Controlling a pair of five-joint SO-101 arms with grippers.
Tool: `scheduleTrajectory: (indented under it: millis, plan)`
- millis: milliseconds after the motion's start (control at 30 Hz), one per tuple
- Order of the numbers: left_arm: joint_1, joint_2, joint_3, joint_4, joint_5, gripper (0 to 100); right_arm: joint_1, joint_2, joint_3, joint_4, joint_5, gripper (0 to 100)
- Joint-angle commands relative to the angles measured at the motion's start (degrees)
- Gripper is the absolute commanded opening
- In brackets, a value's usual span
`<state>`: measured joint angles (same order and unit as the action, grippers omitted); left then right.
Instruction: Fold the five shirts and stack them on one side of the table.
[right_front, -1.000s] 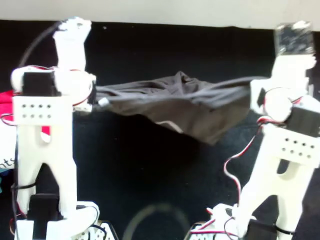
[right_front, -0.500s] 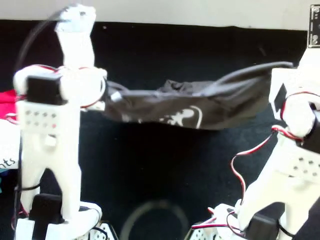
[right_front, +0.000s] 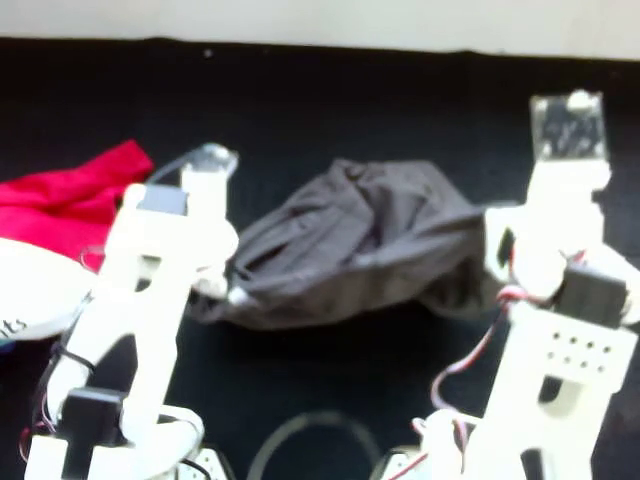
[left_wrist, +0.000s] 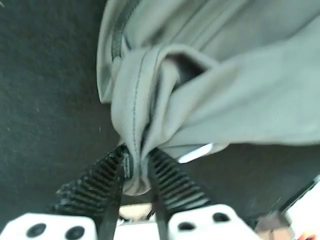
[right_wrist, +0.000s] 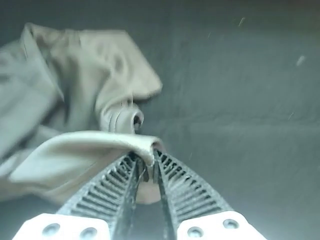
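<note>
A dark grey shirt (right_front: 350, 245) lies bunched on the black table between the two arms. My left gripper (left_wrist: 136, 155) is shut on a gathered fold of the grey shirt (left_wrist: 200, 85); in the high view it sits at the shirt's left end (right_front: 228, 292). My right gripper (right_wrist: 146, 161) is shut on an edge of the grey shirt (right_wrist: 75, 125); in the high view it is hidden behind the arm at the shirt's right end. A red shirt (right_front: 70, 190) lies crumpled at the left of the table.
A white garment (right_front: 30, 290) lies at the left edge below the red shirt. The black table (right_front: 330, 110) has open room behind the grey shirt. A faint grey ring shows on the table near the front between the arm bases.
Both arms have come down and drawn closer. The grey shirt, stretched taut in the air between them before, now sags in a heap on the table. The red shirt is now more in sight.
</note>
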<state>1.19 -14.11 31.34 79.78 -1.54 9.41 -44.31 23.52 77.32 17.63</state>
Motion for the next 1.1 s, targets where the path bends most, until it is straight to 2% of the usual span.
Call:
scheduleTrajectory:
  millis: [0,133,300,467,600,733,800,900,1067]
  plan:
    - [0.3,-0.6,1.2,-0.4,-3.9,19,-0.6,-5.9,10.6,-3.9,0.5,0.5]
    - [-1.6,-1.3,-4.5,4.0,-5.5,20,-0.6,-7.3,13.0,-4.1,0.5,0.5]
    - [-0.7,-3.4,-13.3,10.5,-9.2,19,-0.6,-7.5,12.9,-4.0,0.5,0.5]
    - [1.0,-3.4,-4.7,10.4,-16.8,19,-0.6,-7.5,12.9,-3.9,0.4,0.5]
    - [0.7,-3.9,8.3,4.1,-24.6,19,-0.6,-7.6,12.8,-3.9,0.4,0.5]
    - [0.7,-3.9,17.1,-4.9,-26.1,19,-0.6,-7.6,12.8,-3.9,0.4,0.5]
    - [0.0,-3.6,19.1,-11.5,-23.9,19,-0.6,-7.6,12.8,-3.8,0.4,0.5]
    - [-2.2,-3.5,19.4,-19.1,-17.0,19,-0.6,-7.6,12.8,-3.7,0.4,0.5]
    - [-2.3,-3.6,19.3,-21.7,-13.1,19,-0.6,-7.6,13.0,-3.7,0.4,0.5]
